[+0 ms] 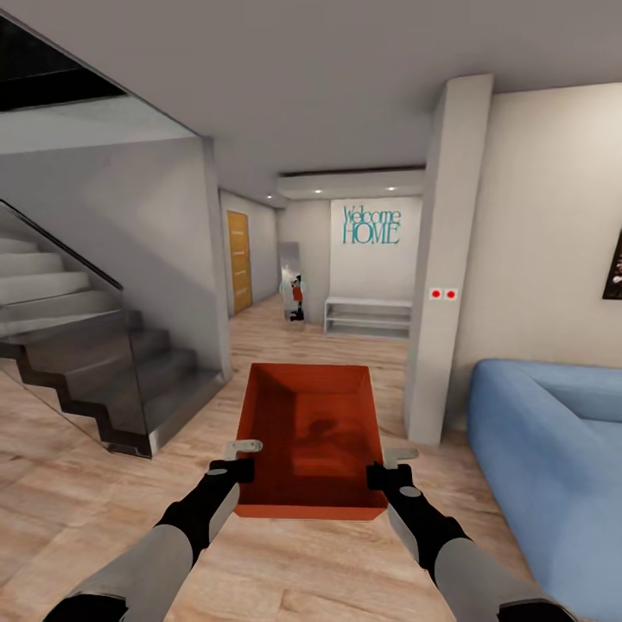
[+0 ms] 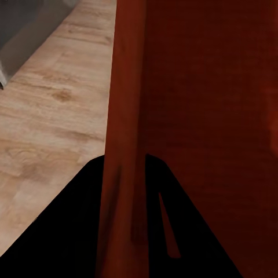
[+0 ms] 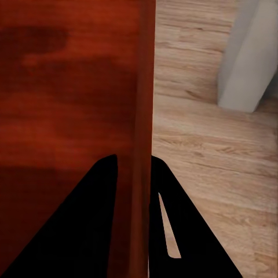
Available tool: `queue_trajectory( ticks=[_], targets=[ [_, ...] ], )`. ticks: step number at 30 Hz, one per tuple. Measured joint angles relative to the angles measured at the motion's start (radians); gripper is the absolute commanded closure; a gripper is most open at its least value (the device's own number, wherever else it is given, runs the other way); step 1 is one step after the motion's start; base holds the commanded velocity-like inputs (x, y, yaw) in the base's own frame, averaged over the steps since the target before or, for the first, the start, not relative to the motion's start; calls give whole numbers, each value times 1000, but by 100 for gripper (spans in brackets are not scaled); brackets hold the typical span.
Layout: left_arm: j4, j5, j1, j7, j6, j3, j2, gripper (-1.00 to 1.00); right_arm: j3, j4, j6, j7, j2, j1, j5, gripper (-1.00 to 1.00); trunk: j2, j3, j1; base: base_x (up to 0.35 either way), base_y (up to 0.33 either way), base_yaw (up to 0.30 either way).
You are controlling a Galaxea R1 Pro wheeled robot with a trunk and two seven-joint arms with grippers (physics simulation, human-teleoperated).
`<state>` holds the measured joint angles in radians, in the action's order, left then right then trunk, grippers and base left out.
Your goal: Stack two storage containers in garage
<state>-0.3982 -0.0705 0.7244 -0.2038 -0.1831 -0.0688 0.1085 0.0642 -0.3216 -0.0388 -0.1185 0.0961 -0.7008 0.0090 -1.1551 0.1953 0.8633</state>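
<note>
**Between both hands, one orange-red bin carried over the plank floor**

Out in front of the trunk, an orange-red storage container (image 1: 311, 436) is held above the light wood plank floor (image 1: 112, 484), its open top up and its long axis running away from the robot. Nothing lies inside it; its bottom shows only a dark mottled shadow.

The left hand (image 1: 231, 469) is clamped on the container's left wall near the near corner. In the left wrist view its two black fingers (image 2: 69, 231) sit one on each side of the thin red wall (image 2: 123, 145), pinching it.

The right hand (image 1: 380, 475) is clamped the same way on the right wall near the near corner. In the right wrist view the black fingers (image 3: 87, 226) straddle the red wall (image 3: 142, 116), with the container's inside on one side and plank floor on the other.

Around the robot: a staircase (image 1: 78, 345) with a glass side panel stands to the left, a blue sofa (image 1: 553, 449) to the right, and a white pillar (image 1: 445, 259) just beyond the container on the right. Farther ahead, a hallway leads to a white wall bearing teal "Welcome HOME" lettering (image 1: 371, 225), a low white shelf (image 1: 368, 315) beneath it, and an orange-brown door (image 1: 238, 259) on the left side.
</note>
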Motion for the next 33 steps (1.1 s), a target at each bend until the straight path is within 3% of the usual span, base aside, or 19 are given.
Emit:
queue_trajectory(
  ticks=[33],
  targets=[
    [0, -1, 0, -2, 0, -1, 1, 100, 2, 1, 0, 1, -1, 0, -2, 100, 0, 0, 0, 322, 0, 0]
  ],
)
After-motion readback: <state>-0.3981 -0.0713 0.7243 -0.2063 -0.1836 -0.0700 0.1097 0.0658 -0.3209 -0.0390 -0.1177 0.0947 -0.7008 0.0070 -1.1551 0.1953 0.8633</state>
